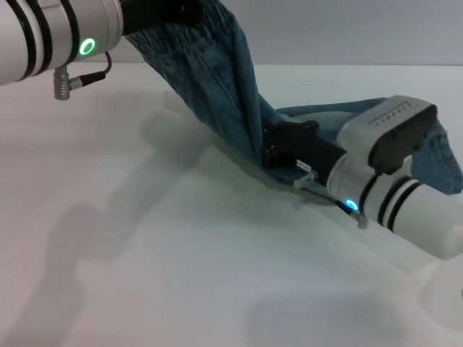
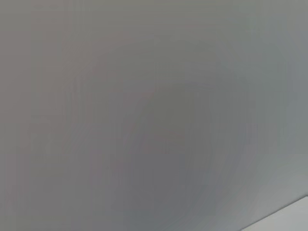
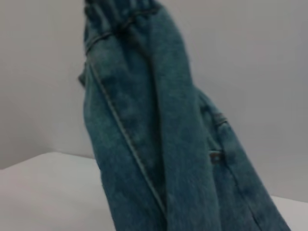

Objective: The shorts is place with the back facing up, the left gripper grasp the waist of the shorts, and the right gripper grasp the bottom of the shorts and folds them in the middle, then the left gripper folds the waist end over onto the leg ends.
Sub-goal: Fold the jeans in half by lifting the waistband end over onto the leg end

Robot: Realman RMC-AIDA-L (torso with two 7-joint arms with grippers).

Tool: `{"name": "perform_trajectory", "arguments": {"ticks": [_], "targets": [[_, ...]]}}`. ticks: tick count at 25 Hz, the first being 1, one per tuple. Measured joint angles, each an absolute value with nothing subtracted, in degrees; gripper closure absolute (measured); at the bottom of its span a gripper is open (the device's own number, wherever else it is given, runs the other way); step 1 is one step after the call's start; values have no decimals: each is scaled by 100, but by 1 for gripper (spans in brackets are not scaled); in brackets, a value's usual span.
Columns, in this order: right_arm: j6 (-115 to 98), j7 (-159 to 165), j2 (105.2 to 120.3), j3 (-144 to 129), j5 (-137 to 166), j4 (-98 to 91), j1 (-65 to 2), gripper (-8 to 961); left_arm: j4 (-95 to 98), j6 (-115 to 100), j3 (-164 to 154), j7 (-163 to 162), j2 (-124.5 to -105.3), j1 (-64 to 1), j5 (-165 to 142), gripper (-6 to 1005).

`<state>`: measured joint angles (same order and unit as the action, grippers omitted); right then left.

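Head view shows us the shorts [image 1: 224, 101] lifted at one end: the waist of the shorts [image 1: 170, 32] hangs high from the left gripper [image 1: 163, 11], which sits at the top edge of that view. We judge the left gripper clamped on the waist, since the gathered band hangs from it, though its fingers are cut off. From there the denim slopes down to the right gripper [image 1: 278, 148], low over the table [image 1: 145, 253], where the cloth bunches against its black body. We cannot tell whether that gripper pinches the fabric or only rests on it. Beyond it, more denim lies flat on the table.

We judge this to be laying the shorts out lengthwise, waist end set down at the left, away from the leg ends. To do it well we should hold the waist out to the left, away from the right gripper, keep the cloth taut so it falls straight, lower the band onto the table at the left, and let go only once it lies flat.

Much is hidden. A leg end shows past the right arm [image 1: 405, 202], at the right edge of head view. Left wrist view gives only blank grey. Right wrist view shows the hanging denim and a seam, but no fingers
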<state>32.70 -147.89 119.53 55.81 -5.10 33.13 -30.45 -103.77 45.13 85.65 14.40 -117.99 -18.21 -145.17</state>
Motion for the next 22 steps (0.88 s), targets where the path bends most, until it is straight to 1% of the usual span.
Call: {"name": "perform_trajectory", "arguments": {"ticks": [4,6,14,18,22], "targets": [[2989,-14786,11955,5527,-509,3314,-3197,955,-10379,4509,8525,1449,-11800,-1828,-14508,888],[2956,-14787,11949,5564,-509,3321,-3140,955,-10379,4509,8525,1449,-11800,-1828,-14508,885],[3632,-15018,11874,6112,-465,3616,-2154,955,-10399,4500,8551,1521,-11795,-1800,-14440,873],[3761,-15035,11859,6184,-457,3837,-1800,955,-10290,4499,8578,1521,-11795,-1792,-14480,867],[3859,-15280,11858,6290,-456,3876,-1550,955,-9519,4422,8911,1560,-11795,-1842,-14495,862]]}}
